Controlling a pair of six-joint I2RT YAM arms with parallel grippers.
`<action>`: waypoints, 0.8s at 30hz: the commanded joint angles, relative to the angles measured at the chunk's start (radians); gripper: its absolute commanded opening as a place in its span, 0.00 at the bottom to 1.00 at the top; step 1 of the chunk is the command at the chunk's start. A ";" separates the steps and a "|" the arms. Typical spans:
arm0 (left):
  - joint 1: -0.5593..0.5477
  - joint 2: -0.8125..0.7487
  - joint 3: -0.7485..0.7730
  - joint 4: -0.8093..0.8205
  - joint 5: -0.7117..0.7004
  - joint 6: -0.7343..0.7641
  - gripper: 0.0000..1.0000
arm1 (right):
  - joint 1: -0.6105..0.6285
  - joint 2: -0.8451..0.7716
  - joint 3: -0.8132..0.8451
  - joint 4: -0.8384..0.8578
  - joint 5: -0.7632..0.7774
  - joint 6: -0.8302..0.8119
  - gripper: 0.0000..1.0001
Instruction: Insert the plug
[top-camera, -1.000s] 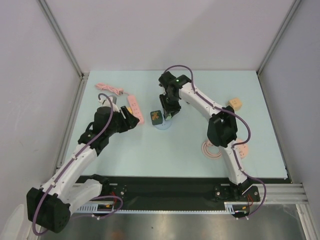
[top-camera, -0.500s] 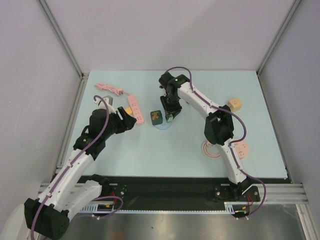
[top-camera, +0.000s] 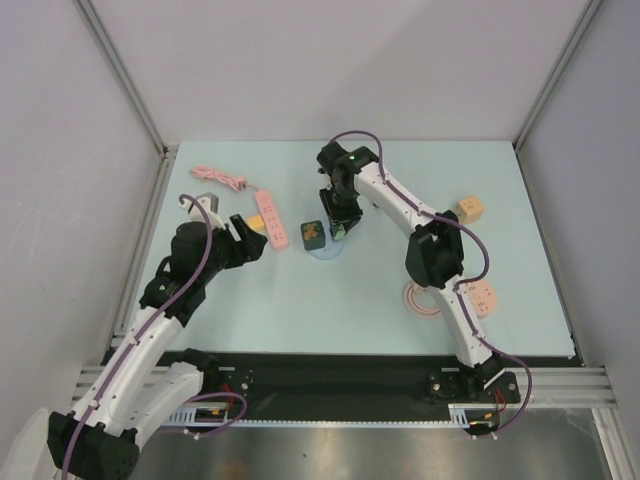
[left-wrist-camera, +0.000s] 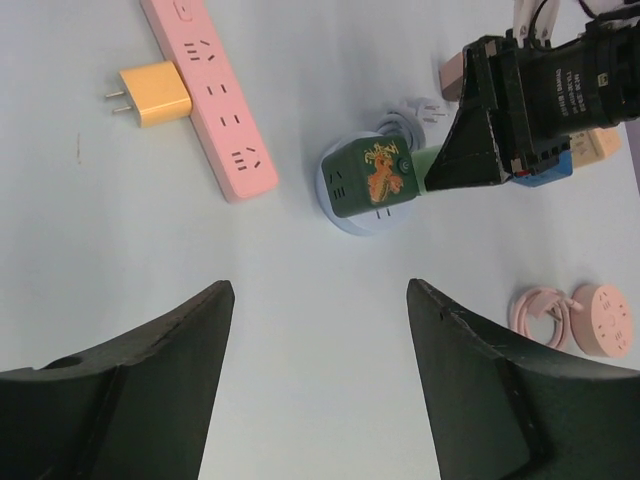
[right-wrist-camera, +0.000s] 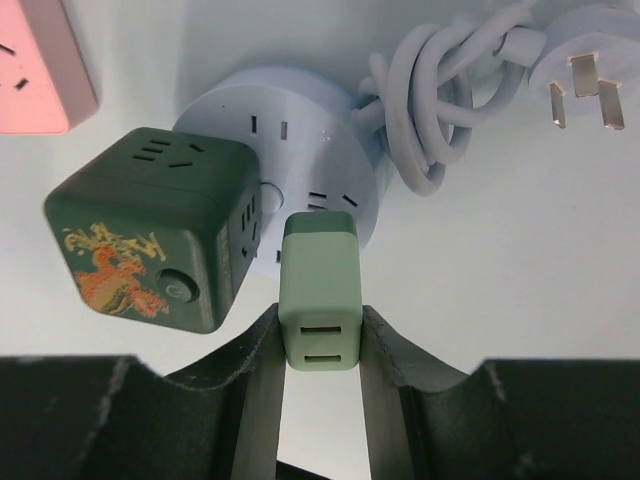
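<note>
A pale green plug (right-wrist-camera: 320, 290) is pinched between the fingers of my right gripper (right-wrist-camera: 320, 345), which is shut on it. Its far end meets the top face of the round pale blue socket (right-wrist-camera: 300, 130), and its prongs are hidden. A dark green cube adapter (right-wrist-camera: 150, 230) sits in the same socket, just left of the plug. From above, the right gripper (top-camera: 340, 228) stands beside the cube (top-camera: 313, 233). My left gripper (left-wrist-camera: 320, 290) is open and holds nothing, hovering near the pink power strip (left-wrist-camera: 210, 90).
An orange plug (left-wrist-camera: 155, 93) lies against the pink strip's side, prongs pointing away. The round socket's white cord (right-wrist-camera: 440, 90) is bundled to the right. A pink round socket with coiled cord (top-camera: 425, 298) and a tan cube (top-camera: 470, 207) lie to the right.
My left gripper has opened wider and drawn back from the pink strip toward the near left. The right arm has moved only slightly with the green plug.
</note>
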 joint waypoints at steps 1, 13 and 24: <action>0.010 -0.025 0.011 0.003 -0.050 0.030 0.76 | -0.003 0.048 0.048 -0.040 -0.009 -0.015 0.00; 0.014 -0.057 -0.009 0.005 -0.087 0.035 0.77 | 0.001 0.094 0.062 -0.046 -0.003 0.006 0.00; 0.014 -0.070 -0.014 -0.007 -0.109 0.040 0.79 | 0.006 0.136 0.085 -0.089 -0.003 0.012 0.00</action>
